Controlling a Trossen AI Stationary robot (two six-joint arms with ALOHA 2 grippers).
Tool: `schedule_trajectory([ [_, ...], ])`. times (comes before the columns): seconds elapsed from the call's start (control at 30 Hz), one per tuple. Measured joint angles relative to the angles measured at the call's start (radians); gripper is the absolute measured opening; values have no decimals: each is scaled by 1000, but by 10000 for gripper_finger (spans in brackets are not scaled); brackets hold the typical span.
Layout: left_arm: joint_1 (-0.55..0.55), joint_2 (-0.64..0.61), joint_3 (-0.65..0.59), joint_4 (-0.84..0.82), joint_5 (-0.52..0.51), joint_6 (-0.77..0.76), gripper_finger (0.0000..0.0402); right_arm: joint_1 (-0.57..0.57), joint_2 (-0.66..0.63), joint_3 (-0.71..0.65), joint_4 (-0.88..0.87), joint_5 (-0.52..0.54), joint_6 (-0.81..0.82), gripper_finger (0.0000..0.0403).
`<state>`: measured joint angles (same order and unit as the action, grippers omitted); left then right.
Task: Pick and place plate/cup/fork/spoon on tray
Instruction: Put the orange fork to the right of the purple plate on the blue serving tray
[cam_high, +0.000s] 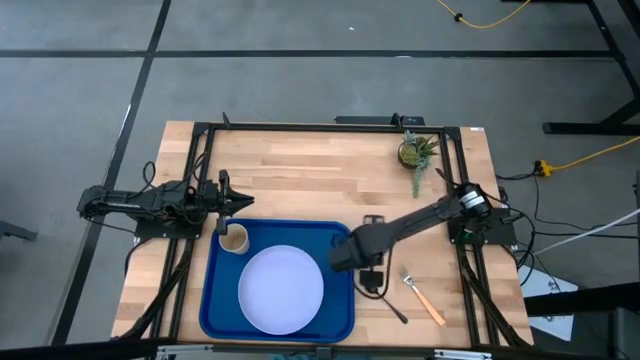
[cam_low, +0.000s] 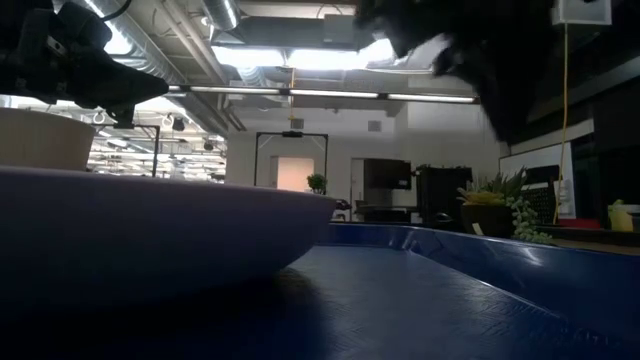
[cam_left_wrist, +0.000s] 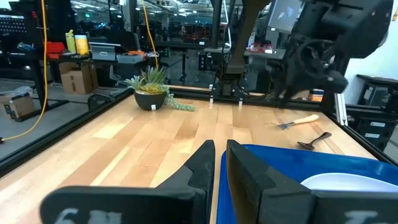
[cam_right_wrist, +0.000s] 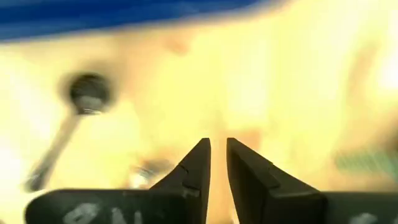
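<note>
The blue tray (cam_high: 215, 300) lies at the table's near middle. The lavender-white plate (cam_high: 281, 290) rests flat in it, and the tan cup (cam_high: 234, 239) stands upright in its far left corner. My left gripper (cam_high: 238, 204) is shut and empty, just beyond the cup; its shut fingers show in the left wrist view (cam_left_wrist: 219, 158). The dark spoon (cam_high: 392, 306) and the tan-handled fork (cam_high: 425, 300) lie flat on the wood right of the tray. My right gripper (cam_high: 366, 268) hovers slightly open and empty over the table beside the spoon's bowl (cam_right_wrist: 89, 93), near the tray's right rim.
A small potted green plant (cam_high: 415, 152) stands at the far right of the table. A black frame (cam_high: 330, 127) runs round the tabletop. Bare wood lies beyond the tray.
</note>
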<state>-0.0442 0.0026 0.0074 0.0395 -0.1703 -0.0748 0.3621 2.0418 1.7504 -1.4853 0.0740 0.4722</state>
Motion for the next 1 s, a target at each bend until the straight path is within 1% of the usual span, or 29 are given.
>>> schedule_trajectory([
  [0.07,0,0,0,0,0,0,34,19,0,1,-92,64,129,57],
  [0.13,0,0,0,0,0,0,34,32,0,-6,-81,115,220,57],
  [0.3,0,0,0,0,0,0,34,63,-3,-31,-73,128,304,57],
  [0.43,0,0,0,0,0,0,34,87,-19,-94,-85,138,452,57],
  [0.5,0,0,0,0,0,0,34,102,-24,-127,-86,118,540,57],
  [0.67,0,0,0,0,0,0,34,142,-28,-217,-84,-36,716,57],
  [0.77,0,0,0,0,0,0,34,175,-30,-246,-57,-91,789,57],
  [0.9,0,0,0,0,0,0,34,228,-31,-247,7,-104,896,57],
  [1.0,0,0,0,0,0,0,34,273,-31,-237,44,-104,1011,61],
])
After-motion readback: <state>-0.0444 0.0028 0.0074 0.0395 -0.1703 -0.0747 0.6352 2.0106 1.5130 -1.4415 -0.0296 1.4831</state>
